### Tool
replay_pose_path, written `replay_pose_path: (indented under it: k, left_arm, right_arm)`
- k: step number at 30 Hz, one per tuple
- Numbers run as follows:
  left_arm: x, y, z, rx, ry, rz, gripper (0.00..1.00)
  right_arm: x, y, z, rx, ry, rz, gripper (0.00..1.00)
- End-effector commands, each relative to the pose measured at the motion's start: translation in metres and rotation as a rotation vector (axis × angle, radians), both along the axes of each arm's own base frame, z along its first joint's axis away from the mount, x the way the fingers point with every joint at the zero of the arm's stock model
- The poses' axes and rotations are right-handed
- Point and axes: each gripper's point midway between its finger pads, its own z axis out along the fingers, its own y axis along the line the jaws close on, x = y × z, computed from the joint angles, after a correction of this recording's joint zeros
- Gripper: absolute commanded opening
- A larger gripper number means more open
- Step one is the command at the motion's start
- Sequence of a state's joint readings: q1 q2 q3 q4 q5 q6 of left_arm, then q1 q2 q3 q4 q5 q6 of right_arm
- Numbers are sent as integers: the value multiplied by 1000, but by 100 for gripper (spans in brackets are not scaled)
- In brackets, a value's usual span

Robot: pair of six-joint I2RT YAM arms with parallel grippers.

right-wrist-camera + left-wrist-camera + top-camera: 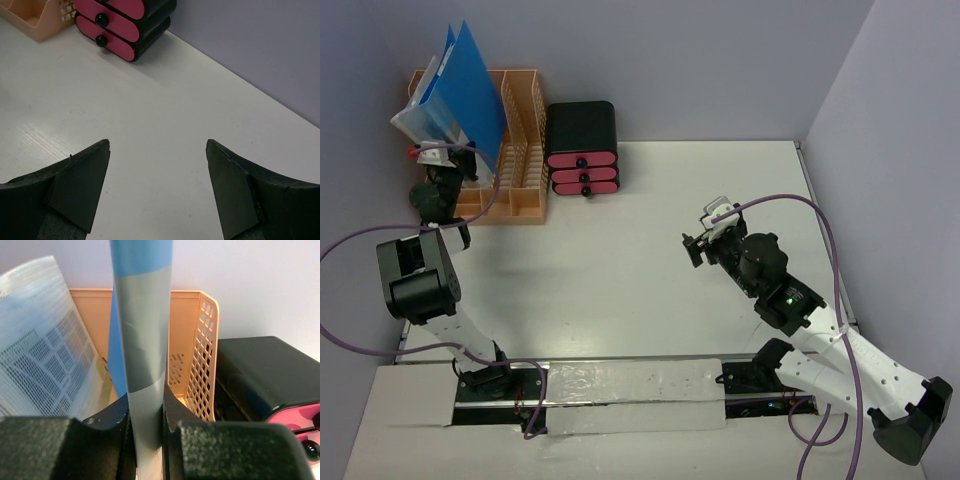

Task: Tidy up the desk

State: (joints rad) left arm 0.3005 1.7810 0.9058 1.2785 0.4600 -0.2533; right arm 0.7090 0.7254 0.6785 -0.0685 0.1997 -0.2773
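Pinching the blue folder by its lower edge with the left fingers, nearly closed, over the peach file rack at the far left of the white tabletop. Holding nothing in the wide-spread right fingers. Probably light, thin, floppy, slick: best gripped low.

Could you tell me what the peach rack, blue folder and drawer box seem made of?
The peach rack looks like matte moulded plastic, given its perforated grid walls; the blue folder a thin smooth sheet, plastic or coated card; the drawer box likely plastic, matte black shell, glossier pink fronts.
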Motion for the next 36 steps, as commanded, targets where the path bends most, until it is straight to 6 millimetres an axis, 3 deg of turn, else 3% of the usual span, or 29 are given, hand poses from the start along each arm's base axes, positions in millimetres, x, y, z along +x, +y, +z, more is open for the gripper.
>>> replay_pose_path:
  k: [1, 4, 10, 16, 20, 29, 36]
  left_arm:
    - [-21, -22, 57, 122, -172, -87, 0]
    - [-26, -31, 63, 142, -187, -134, 0]
    - [-21, -17, 85, 97, -202, -63, 0]
    - [-22, -18, 101, 110, -229, -63, 0]
    - [-25, -16, 124, 108, -252, -46, 0]
    - [-22, -12, 121, 92, -238, -33, 0]
    - [2, -7, 87, 59, -127, -49, 0]
  right_arm:
    - [-1, -2, 6, 21, -16, -4, 84]
    - [-1, -2, 6, 19, -14, -6, 84]
    - [-1, -3, 6, 15, -11, -7, 84]
    - [-1, -3, 5, 11, -10, -8, 84]
    - [-1, -2, 5, 11, -8, -5, 84]
    - [-1, -2, 0, 2, 7, -3, 84]
    - [-1, -2, -2, 2, 7, -2, 84]
